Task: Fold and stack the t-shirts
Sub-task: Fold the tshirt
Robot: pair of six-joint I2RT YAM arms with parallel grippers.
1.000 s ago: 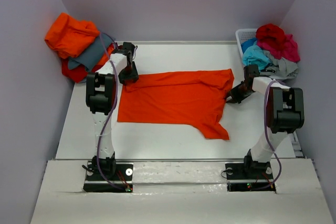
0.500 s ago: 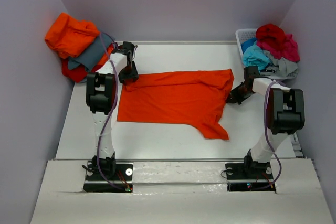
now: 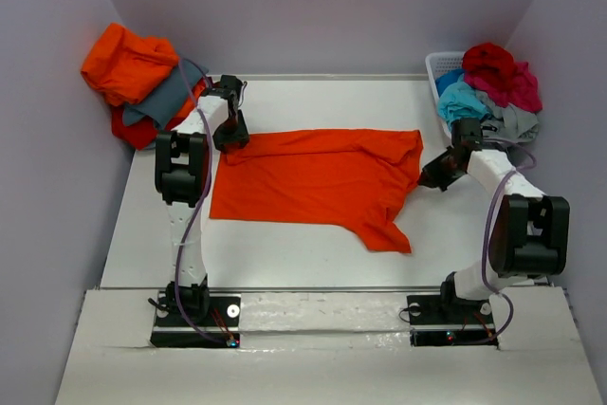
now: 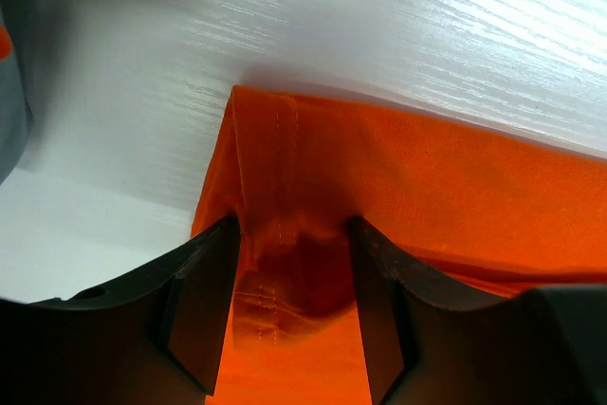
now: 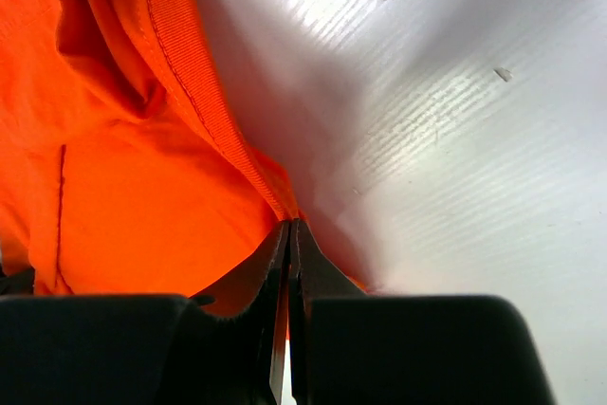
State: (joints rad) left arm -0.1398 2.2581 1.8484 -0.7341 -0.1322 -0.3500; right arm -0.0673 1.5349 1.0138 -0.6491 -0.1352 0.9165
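A bright orange t-shirt (image 3: 313,182) lies spread flat in the middle of the white table (image 3: 313,101). My left gripper (image 3: 230,135) rests on its far left corner. In the left wrist view the jaws (image 4: 294,272) stand open, with the hemmed corner of the shirt (image 4: 455,187) bunched loosely between the two fingers. My right gripper (image 3: 429,177) is at the shirt's right edge. The right wrist view shows it (image 5: 289,225) shut on the ribbed neckband of the orange cloth (image 5: 123,187), just above the table.
A heap of orange, grey and red t-shirts (image 3: 133,68) lies on the table's far left corner against the wall. A white slatted basket (image 3: 438,68) at the far right holds crimson, turquoise and grey shirts (image 3: 493,78). Walls close in on both sides.
My right gripper has closed onto the shirt's neckband edge, and the right arm's elbow has swung out to the right. The left arm has stayed put.
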